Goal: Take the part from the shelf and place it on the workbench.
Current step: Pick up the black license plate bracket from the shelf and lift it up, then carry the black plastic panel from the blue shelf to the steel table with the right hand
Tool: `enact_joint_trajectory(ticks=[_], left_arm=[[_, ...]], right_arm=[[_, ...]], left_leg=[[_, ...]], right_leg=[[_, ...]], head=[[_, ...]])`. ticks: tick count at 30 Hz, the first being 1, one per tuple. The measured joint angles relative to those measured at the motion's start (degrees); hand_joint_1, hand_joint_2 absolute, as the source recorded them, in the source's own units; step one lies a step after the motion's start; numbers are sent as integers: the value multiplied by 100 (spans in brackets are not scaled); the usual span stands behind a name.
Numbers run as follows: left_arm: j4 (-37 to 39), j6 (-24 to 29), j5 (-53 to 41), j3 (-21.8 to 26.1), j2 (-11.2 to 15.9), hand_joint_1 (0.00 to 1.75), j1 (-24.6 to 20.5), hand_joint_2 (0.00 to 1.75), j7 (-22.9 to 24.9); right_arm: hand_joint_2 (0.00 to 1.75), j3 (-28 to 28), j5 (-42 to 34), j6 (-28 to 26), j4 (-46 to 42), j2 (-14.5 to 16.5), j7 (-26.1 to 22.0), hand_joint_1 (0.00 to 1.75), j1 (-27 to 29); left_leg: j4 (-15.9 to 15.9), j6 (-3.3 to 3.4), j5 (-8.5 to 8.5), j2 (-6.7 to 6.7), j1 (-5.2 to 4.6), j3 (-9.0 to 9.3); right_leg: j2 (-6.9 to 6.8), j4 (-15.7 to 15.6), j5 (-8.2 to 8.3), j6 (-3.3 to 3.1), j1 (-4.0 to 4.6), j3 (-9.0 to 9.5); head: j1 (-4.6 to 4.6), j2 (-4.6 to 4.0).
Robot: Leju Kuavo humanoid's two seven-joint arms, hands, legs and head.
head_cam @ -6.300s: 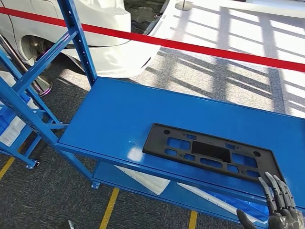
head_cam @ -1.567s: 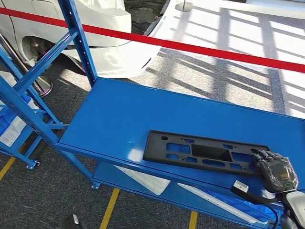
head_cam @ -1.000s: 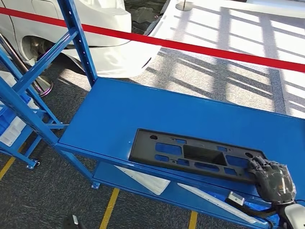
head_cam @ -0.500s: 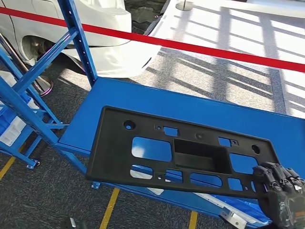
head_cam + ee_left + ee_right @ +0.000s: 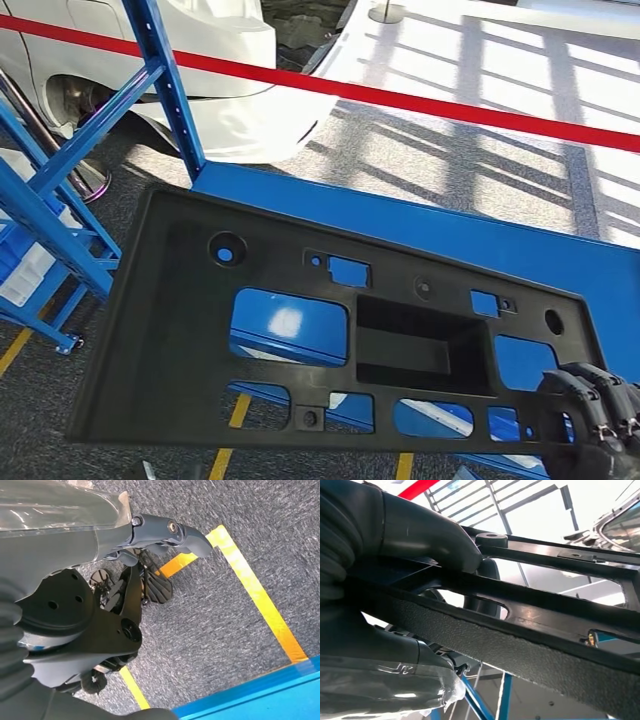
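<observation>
The right hand (image 5: 596,420) grips the black plastic part (image 5: 302,330) — a long flat mounting plate with rectangular cutouts, small round holes and a recessed tray at its middle — by its right end, at the lower right of the head view. The part is off the blue shelf (image 5: 453,245) and held in the air, tilted toward the camera so that it covers most of the shelf's top board; blue metal shows through its cutouts. In the right wrist view the thumb (image 5: 433,535) presses on one face of the part (image 5: 531,630) while darker fingers curl against the other face, so the plate's edge is clamped between them.

The left hand (image 5: 151,570) hangs over grey carpeted floor (image 5: 226,540) marked with yellow tape lines (image 5: 260,600); its fingers are loosely apart and hold nothing.

The shelf's blue upright (image 5: 162,85) and diagonal braces stand at the left of the head view. Beyond the shelf a red barrier band (image 5: 423,100) runs across — behind it, a white car body (image 5: 219,60) and sunlit pale floor.
</observation>
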Motion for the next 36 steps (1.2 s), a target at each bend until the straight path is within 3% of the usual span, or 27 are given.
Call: enact_joint_trajectory(ticks=[16,23,25,26,28,29,30,31,32,34,36], left_arm=[[0,747,0,40,0,0,-3,175,430],[0,815,0,116,1,0,-5,175,489],[-1,822,0,120,-3,0,-12,175,489],[-2,824,0,121,-5,0,-16,175,489],[-1,824,0,126,-7,0,-17,175,489],[-1,825,0,130,-7,0,-17,175,489],[0,826,0,134,-7,0,-16,175,489],[0,827,0,137,-7,0,-16,175,489],[0,827,0,138,-7,0,-17,175,489],[0,828,0,139,-6,0,-18,175,489],[-1,828,0,140,-5,0,-18,175,487]], right_arm=[[175,35,-244,0,-20,321,23,175,221],[175,35,-385,0,37,486,-100,175,261],[175,35,-422,-1,42,516,-139,175,280],[175,35,-444,-1,46,527,-165,175,287],[175,34,-492,-2,64,552,-217,175,299],[175,34,-512,-2,80,566,-239,175,306],[175,33,-525,-2,97,579,-255,175,314],[175,33,-531,-2,112,590,-263,175,318],[175,33,-535,-2,124,599,-270,175,320],[175,33,-541,-2,134,612,-277,175,317],[175,33,-548,-3,139,627,-284,175,321]], left_leg=[[2,1,-1,0,0,0],[-12,61,15,2,-41,6],[-94,117,78,18,-10,35],[-135,140,104,27,11,47],[-157,157,126,41,24,52],[-157,152,129,46,26,49],[-156,143,134,49,31,48],[-156,130,142,51,39,48],[-155,112,150,50,51,48],[-153,51,172,42,69,41],[-161,-44,217,30,72,22]], right_leg=[[0,-1,1,1,0,-1],[5,-17,21,56,-51,6],[5,79,-93,94,-51,-16],[3,255,-246,113,-55,-75],[-6,885,-646,161,-88,-304],[-8,1206,-781,187,-109,-416],[-11,1393,-815,211,-132,-466],[-13,1374,-736,235,-153,-423],[-15,1134,-565,259,-173,-280],[-8,325,-210,284,-195,148],[26,-146,-67,227,-178,358]], head=[[0,0],[-1,0],[2,0],[5,0],[9,1],[9,1],[9,1],[9,0],[9,0],[9,0],[3,0]])
